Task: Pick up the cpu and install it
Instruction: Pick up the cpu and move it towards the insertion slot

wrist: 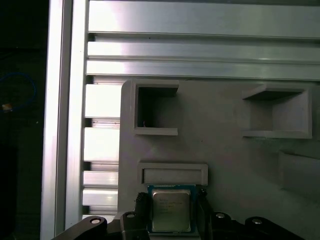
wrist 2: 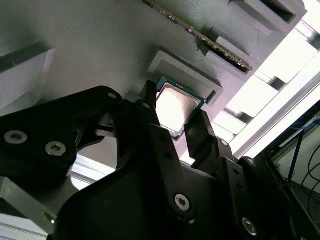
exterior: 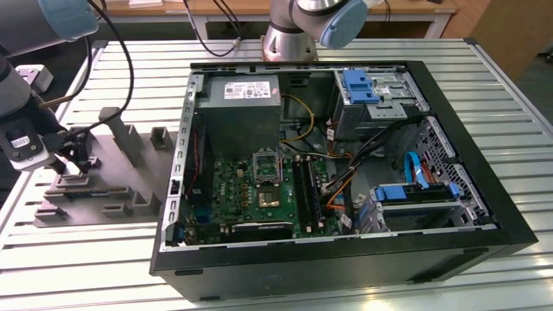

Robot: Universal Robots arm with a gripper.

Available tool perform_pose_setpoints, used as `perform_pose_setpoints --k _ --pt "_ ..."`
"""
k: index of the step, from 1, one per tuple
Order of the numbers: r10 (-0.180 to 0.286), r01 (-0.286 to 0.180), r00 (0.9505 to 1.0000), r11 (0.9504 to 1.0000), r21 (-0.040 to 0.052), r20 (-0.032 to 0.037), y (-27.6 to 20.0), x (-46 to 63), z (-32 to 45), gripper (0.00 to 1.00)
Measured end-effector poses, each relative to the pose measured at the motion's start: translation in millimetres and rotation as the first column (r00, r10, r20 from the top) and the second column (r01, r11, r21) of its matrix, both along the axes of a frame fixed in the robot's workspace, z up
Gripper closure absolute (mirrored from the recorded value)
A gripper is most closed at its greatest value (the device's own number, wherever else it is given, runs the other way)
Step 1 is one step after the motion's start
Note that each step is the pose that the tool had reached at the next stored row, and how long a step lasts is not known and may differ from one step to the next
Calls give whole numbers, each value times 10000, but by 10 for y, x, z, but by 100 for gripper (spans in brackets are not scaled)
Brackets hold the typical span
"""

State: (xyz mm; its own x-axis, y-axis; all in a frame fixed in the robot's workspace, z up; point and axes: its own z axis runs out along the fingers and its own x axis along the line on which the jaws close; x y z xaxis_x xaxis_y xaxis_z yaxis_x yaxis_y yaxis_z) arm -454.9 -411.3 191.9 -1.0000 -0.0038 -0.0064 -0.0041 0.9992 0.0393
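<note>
While the gripper (exterior: 74,170), at the exterior view's left, clamps its fingers (wrist 2: 152,120) on the cpu's (wrist: 170,210) edges, an uneven pinch could drop it.

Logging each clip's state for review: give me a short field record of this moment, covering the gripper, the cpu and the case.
gripper: low over the fixture plate, right at the cpu
cpu: on the fixture plate, metal top up, beside a raised frame
fixture plate: on the slatted table, exterior view's left
computer case: open, exterior view's right, motherboard exposed
install: not yet done
</note>
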Motion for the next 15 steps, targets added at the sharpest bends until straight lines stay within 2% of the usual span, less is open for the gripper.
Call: perform_pose_setpoints --k 15 --pt "0 0 10000 10000 1 3 0 0 56 53"
